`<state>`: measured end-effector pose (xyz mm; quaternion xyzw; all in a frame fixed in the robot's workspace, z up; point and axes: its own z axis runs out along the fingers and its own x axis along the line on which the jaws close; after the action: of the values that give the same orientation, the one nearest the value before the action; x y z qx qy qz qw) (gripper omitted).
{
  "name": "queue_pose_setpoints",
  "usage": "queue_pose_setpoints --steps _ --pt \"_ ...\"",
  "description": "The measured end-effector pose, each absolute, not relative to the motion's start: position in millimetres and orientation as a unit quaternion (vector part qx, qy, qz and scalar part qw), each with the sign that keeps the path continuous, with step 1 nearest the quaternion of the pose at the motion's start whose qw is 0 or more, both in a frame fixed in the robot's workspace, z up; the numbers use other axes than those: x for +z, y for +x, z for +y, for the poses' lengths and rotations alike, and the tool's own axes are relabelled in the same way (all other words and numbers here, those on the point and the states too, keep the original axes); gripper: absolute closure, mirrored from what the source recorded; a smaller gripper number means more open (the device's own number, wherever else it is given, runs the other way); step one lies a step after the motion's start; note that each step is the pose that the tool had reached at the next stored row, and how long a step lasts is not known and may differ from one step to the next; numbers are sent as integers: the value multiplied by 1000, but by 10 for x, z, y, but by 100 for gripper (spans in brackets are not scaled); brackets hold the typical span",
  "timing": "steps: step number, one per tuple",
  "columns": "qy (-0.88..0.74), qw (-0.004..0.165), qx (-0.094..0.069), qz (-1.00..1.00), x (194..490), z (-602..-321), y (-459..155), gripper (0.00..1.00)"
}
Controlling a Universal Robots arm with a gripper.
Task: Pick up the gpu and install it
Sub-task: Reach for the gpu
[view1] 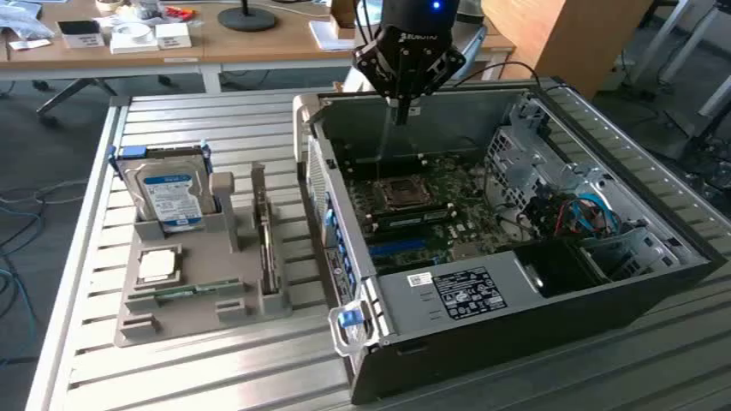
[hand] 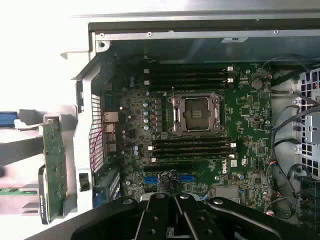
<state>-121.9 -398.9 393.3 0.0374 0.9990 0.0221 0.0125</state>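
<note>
The gpu (view1: 265,233) stands on edge in a slot of the grey holder (view1: 194,312) on the slatted table, at the exterior view's left of the computer case. In the wrist view the gpu (hand: 54,165) is a thin green board just outside the case wall. My gripper (view1: 401,110) hangs over the far end of the open case (view1: 639,282), well away from the gpu. The gripper (hand: 174,199) is shut with nothing between its black fingers, looking straight down on the motherboard (hand: 250,130).
The grey holder also carries a silver hard drive with a blue label (view1: 171,199), a processor chip (view1: 157,265) and a narrow green memory stick (view1: 194,291). Inside the case are a bare CPU socket (hand: 196,114), cables (view1: 583,214) and a power supply (view1: 463,293). A desk (view1: 228,43) stands behind.
</note>
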Motion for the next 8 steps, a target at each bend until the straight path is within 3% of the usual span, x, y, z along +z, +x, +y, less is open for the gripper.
queue_pose_setpoints --steps 8 --pt "37 12 22 999 3933 -3988 -1219 89"
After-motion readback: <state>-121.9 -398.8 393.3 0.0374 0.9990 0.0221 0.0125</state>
